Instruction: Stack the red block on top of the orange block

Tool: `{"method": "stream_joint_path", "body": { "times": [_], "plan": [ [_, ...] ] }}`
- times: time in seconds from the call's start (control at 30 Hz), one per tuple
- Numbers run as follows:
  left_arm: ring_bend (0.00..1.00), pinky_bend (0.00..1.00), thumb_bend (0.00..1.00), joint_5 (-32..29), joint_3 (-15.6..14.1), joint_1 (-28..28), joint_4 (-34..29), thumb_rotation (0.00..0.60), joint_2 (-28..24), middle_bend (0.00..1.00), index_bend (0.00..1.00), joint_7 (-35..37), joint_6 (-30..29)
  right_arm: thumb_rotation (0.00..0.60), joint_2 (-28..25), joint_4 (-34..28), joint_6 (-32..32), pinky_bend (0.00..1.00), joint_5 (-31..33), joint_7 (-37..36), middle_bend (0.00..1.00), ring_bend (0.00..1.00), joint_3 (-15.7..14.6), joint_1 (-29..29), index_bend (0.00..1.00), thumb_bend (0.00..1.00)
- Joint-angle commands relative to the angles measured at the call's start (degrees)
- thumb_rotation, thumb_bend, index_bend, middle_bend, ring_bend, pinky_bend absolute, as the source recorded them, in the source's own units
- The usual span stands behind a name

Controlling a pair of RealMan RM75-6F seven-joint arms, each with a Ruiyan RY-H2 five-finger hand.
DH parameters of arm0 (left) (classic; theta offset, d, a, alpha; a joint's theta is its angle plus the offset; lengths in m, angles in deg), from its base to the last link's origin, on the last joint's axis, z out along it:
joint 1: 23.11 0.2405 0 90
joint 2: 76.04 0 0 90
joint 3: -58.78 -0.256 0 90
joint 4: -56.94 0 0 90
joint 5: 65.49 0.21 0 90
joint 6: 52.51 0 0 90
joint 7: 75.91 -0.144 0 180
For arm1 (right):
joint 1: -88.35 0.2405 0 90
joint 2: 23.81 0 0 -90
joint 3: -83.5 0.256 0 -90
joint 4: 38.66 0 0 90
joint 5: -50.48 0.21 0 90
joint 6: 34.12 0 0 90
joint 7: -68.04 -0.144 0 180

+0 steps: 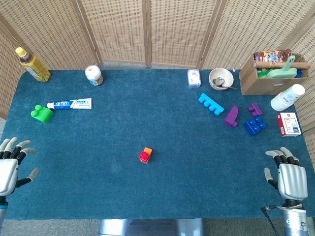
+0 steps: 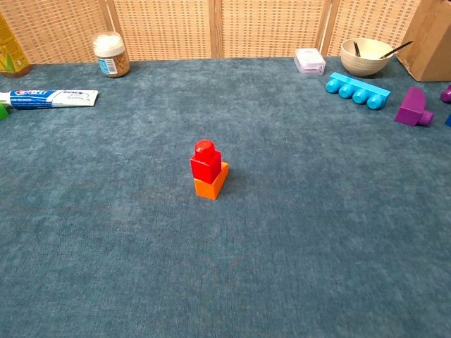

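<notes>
The red block (image 2: 205,163) sits on top of the orange block (image 2: 212,184) near the middle of the blue table cover (image 1: 108,142), toward its front half; the red one covers the near part of the orange one, whose far end shows behind it. Nothing touches the stack. The left hand (image 1: 9,166) is at the table's left front edge, well apart from the blocks, with its fingers spread and nothing in them. The right hand (image 1: 288,176) is at the right front corner, likewise empty with its fingers apart. Neither hand shows in the chest view. Along the left side lie a green block (image 1: 42,113) and, just beside it, a toothpaste tube (image 1: 70,103); further back stand a yellow bottle (image 1: 31,64) in the corner and a small jar (image 1: 93,75) with a white lid. At the back right are a small white box (image 1: 194,77) and a bowl (image 1: 221,78) with a spoon in it, next to a cardboard box (image 1: 268,73) holding several items. In front of these lie a light blue block (image 1: 210,104), a purple wedge-shaped block (image 1: 231,116), a smaller purple block (image 1: 255,108) and a dark blue block (image 1: 254,125). A white cup (image 1: 288,97) and a red and white carton (image 1: 288,124) are at the right edge.
</notes>
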Motion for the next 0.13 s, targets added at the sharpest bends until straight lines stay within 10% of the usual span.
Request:
{"method": "stream_joint_path", "body": {
  "times": [0.03, 0.13],
  "plan": [
    [0.08, 0.06, 0.34, 0.5, 0.7, 1.0, 0.2, 0.600, 0.6, 0.23, 0.33, 0.1, 0.0, 0.598, -0.3, -0.1, 0.4, 0.34, 0.0, -0.5, 0.35, 0.19, -0.2, 0.1, 0.32, 0.32],
    [0.08, 0.06, 0.34, 0.7, 1.4, 1.5, 0.1, 0.600, 0.6, 0.23, 0.33, 0.2, 0.6, 0.599, -0.5, -0.2, 0.6, 0.34, -0.1, -0.9, 0.35, 0.19, -0.3, 0.2, 0.32, 0.32]
  ]
}}
